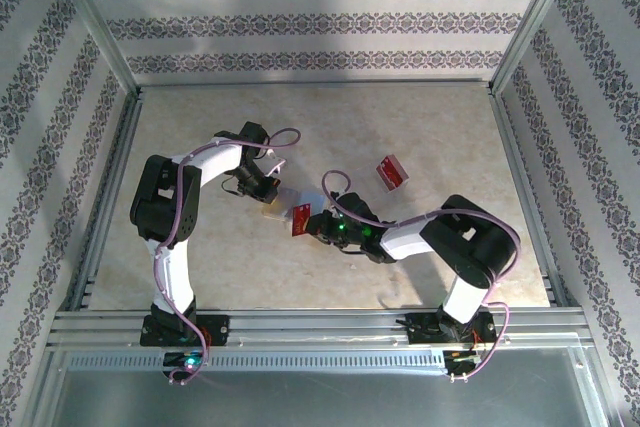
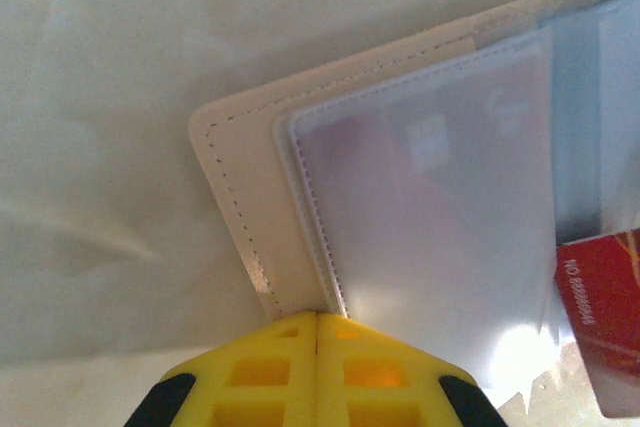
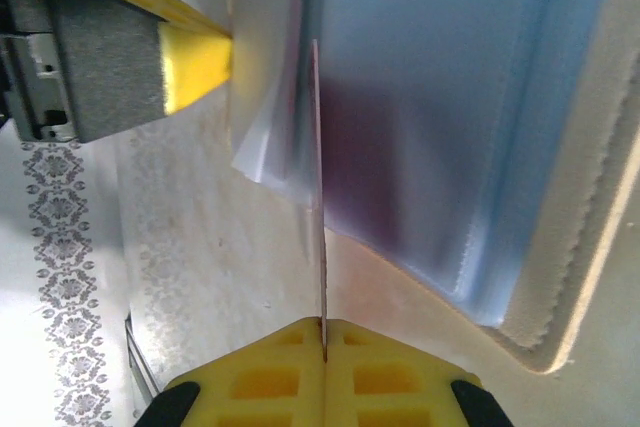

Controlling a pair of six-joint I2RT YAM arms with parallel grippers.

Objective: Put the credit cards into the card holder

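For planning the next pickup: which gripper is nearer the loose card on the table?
Right. The right gripper, holding another card, is below-left of the loose card in the top view; the left gripper, on the holder, is farther left.

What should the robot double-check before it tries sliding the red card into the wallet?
1. Right gripper clamping the held credit card: ok, shut on it.
2. Left gripper pinning the card holder: ok, shut on its edge.
3. Card's leading edge at the clear sleeve: ok, they overlap.
4. Card actually inside a pocket mouth: cannot tell.
5. That pocket vacant: cannot tell; a reddish tint shows through the plastic.
6. Spare credit card lying unobstructed on the table: ok.
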